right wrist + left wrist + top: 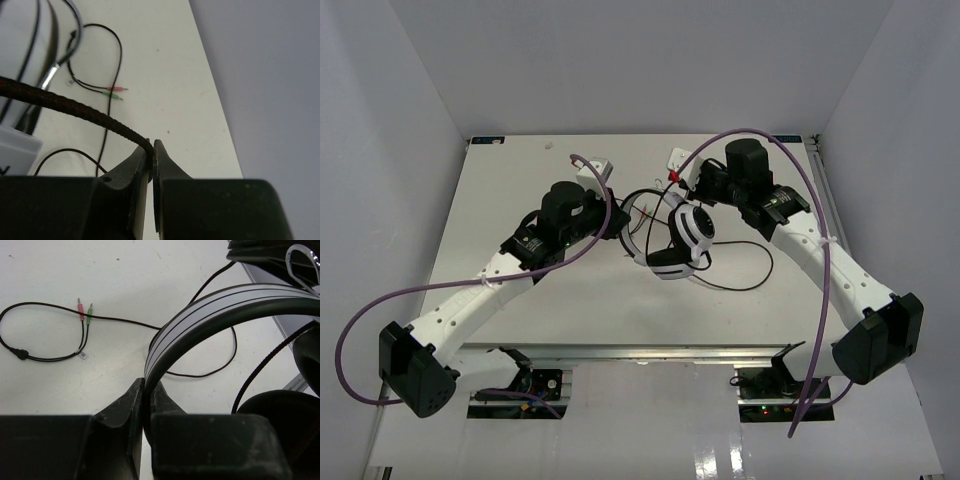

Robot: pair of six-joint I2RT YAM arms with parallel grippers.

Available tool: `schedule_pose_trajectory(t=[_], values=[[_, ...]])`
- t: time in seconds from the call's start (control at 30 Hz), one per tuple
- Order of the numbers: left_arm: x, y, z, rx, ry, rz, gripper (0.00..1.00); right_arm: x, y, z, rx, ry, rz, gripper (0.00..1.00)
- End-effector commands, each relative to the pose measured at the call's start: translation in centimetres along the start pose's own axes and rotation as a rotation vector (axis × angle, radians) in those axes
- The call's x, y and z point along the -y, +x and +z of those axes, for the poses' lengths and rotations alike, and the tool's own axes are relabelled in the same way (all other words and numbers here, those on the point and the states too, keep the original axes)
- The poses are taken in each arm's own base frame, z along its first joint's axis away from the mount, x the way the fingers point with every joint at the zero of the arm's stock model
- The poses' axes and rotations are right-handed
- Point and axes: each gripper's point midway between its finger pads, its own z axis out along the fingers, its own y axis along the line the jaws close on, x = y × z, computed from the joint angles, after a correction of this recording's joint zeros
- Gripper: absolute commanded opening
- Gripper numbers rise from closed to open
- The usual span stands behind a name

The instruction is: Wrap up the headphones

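Left gripper (145, 390): jaws clamped on the headband (210, 305), which arched up and away to their right.
Right gripper (151, 149): jaws pinching the braided cable (75, 107), which ran off to their left.
Headphones (682, 238): between the two pairs of jaws, over the white table (500, 180).
Plugs (85, 312): pink and green, lying well beyond the left jaws.

Smooth glossy white plastic headphones (688, 232), rough braided cloth-covered cable (75, 107), matt white lightly scuffed table (620, 310)
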Motion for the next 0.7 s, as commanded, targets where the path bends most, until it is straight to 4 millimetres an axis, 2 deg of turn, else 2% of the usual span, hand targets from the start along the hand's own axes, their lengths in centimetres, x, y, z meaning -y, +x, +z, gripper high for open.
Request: schedule_pose_trajectory(t=[0.0,0.1,0.2,0.3,0.33,0.47,0.6,0.67], values=[[1.4,-1.6,-0.6,0.033,0.037,-0.039,0.0,-0.4,-4.1,-1.8,0.188,-0.037,0.068,0.08],[1.0,-0.8,-0.3,0.012,0.027,-0.038,0.0,0.7,-5.2,-2.9,0.235,-0.015,0.108,0.08],[1.2,-1.0,-0.3,0.017,0.036,-0.045,0.0,1.6,-5.0,-3.2,0.243,0.003,0.142,0.08],[2.1,-2.6,-0.7,0.047,0.061,-0.049,0.0,0.9,-3.2,-2.2,0.227,-0.027,0.187,0.08],[2.2,-2.6,-0.7,0.048,0.061,-0.049,0.0,0.6,-3.2,-2.1,0.232,-0.043,0.199,0.08],[3.2,-5.4,-2.0,0.084,0.068,-0.068,0.0,-1.7,-1.8,-0.6,0.266,-0.11,0.268,0.08],[3.2,-6.3,-2.5,0.083,0.042,-0.079,0.0,-1.9,-2.1,-0.7,0.316,-0.144,0.31,0.08],[2.6,-5.9,-2.4,0.064,0.009,-0.073,0.0,-1.3,-2.6,-1.4,0.349,-0.136,0.329,0.08]])
